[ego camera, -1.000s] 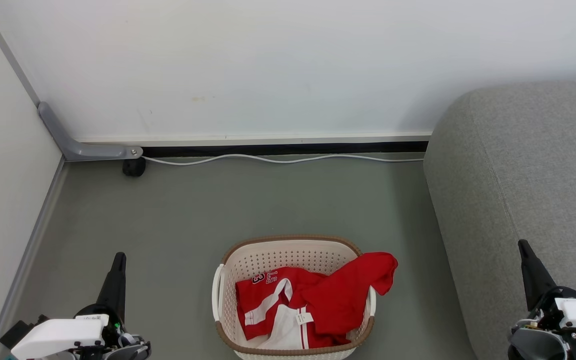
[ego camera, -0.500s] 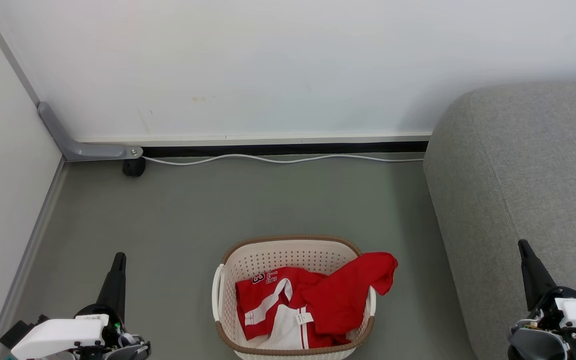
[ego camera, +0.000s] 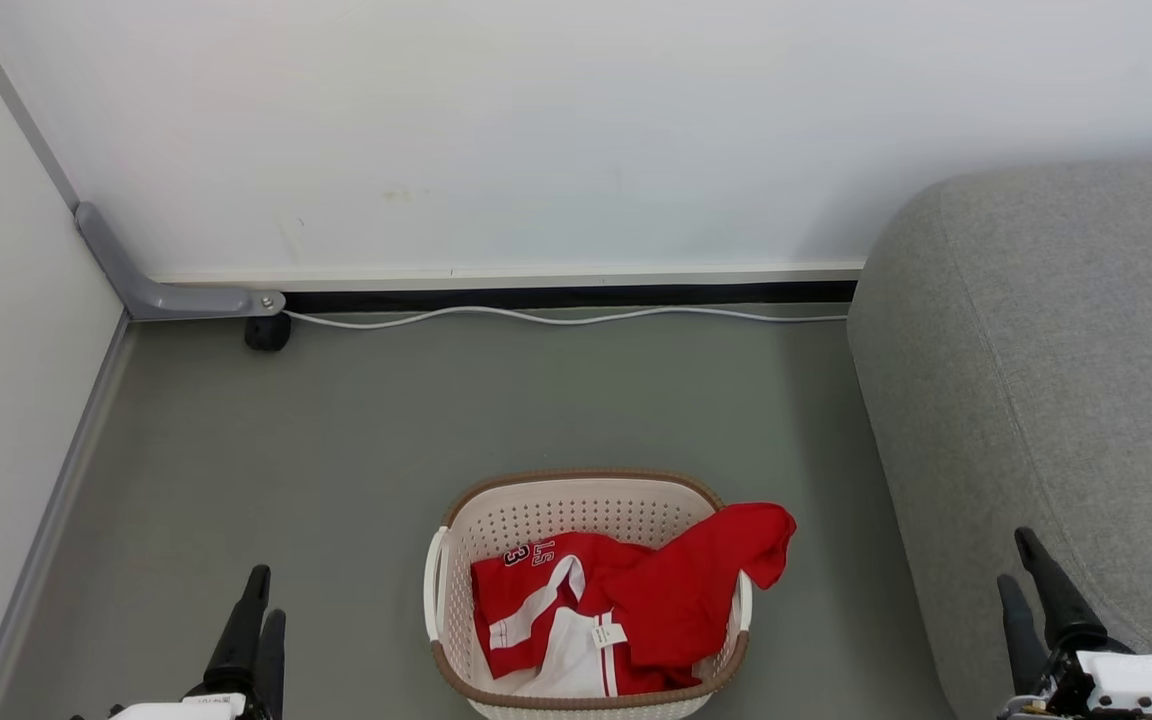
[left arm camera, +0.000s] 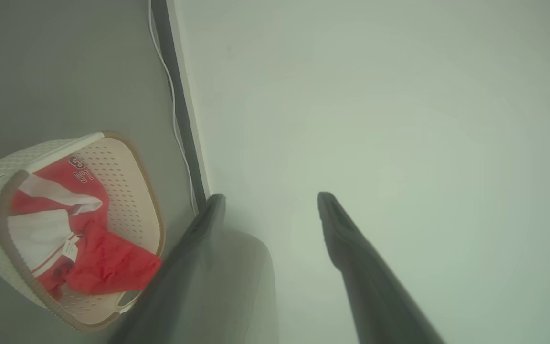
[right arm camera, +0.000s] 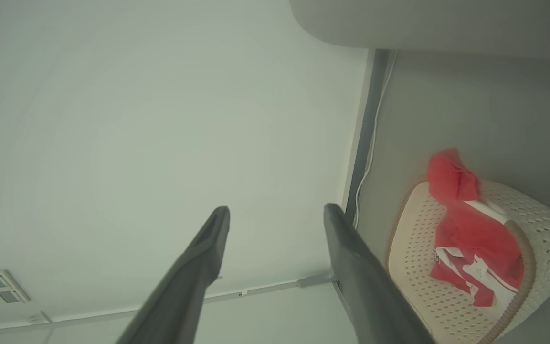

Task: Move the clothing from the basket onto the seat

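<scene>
The basket [ego camera: 576,478] stands on the grey floor [ego camera: 416,420] in front of the robot. The clothing [ego camera: 636,600] lies in it as a loose red heap with white panels. One red part hangs over the rim on the robot's right side, toward the seat [ego camera: 1066,350]. A number 3 in white letters shows near the left of the heap, and a small white tag [ego camera: 608,636] lies on top. The seat is near the basket but does not touch it (a strip of floor is between them), and no garment lies on the part of it that I can see.

The left pincer [ego camera: 267,592] is low on the robot's left, over the floor and well apart from the basket. Its two dark fingers stand apart and hold nothing. The right pincer [ego camera: 1013,556] is low on the right, in front of the rounded edge of the seat. It too is spread wide and empty.

Behind, a white cable [ego camera: 556,318] runs along the foot of the pale wall [ego camera: 536,130].
</scene>
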Tool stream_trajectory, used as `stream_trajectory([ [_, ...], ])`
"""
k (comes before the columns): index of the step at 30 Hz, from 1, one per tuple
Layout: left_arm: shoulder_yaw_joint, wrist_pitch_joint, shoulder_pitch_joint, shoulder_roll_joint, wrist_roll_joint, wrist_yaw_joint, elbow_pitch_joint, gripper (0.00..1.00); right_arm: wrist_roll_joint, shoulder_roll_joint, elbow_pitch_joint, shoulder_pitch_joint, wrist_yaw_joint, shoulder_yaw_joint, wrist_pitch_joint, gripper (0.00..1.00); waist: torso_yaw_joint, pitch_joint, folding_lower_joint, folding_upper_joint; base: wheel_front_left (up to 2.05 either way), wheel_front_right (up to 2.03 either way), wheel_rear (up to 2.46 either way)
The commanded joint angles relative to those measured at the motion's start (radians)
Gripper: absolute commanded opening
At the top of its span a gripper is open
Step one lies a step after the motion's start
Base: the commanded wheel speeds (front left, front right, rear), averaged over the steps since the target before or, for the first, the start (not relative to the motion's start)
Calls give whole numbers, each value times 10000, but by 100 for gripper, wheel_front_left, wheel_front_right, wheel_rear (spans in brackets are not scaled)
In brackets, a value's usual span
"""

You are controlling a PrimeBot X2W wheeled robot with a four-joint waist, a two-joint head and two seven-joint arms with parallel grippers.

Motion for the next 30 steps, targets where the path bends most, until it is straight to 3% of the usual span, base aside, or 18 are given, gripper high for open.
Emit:
stream_trajectory([
  [1, 2, -30, -334, 74, 6, -15, -199, 100, -30, -109, -224, -282, 13, 16, -18, 100, 0, 14, 2, 0, 0, 0, 0],
  [5, -23, -100, -442, 86, 28, -18, -161, 100, -89, -144, -222, -383, 14, 91, -73, 100, -3, -30, 23, 0, 0, 0, 0],
  [9, -66, -191, -523, 112, 83, -21, -130, 100, -180, -202, -215, -466, 16, 208, -160, 100, -7, -27, 3, 0, 0, 0, 0],
  [19, -300, -528, -756, 253, 386, -28, -41, 100, -508, -436, -161, -734, 19, 653, -512, 100, -15, -22, 1, 0, 0, 0, 0],
  [30, -541, -891, -1035, 452, 1559, -36, 81, 100, -1355, -772, 97, -1122, 23, 1243, -898, 100, -24, -13, 0, 0, 0, 0, 0],
])
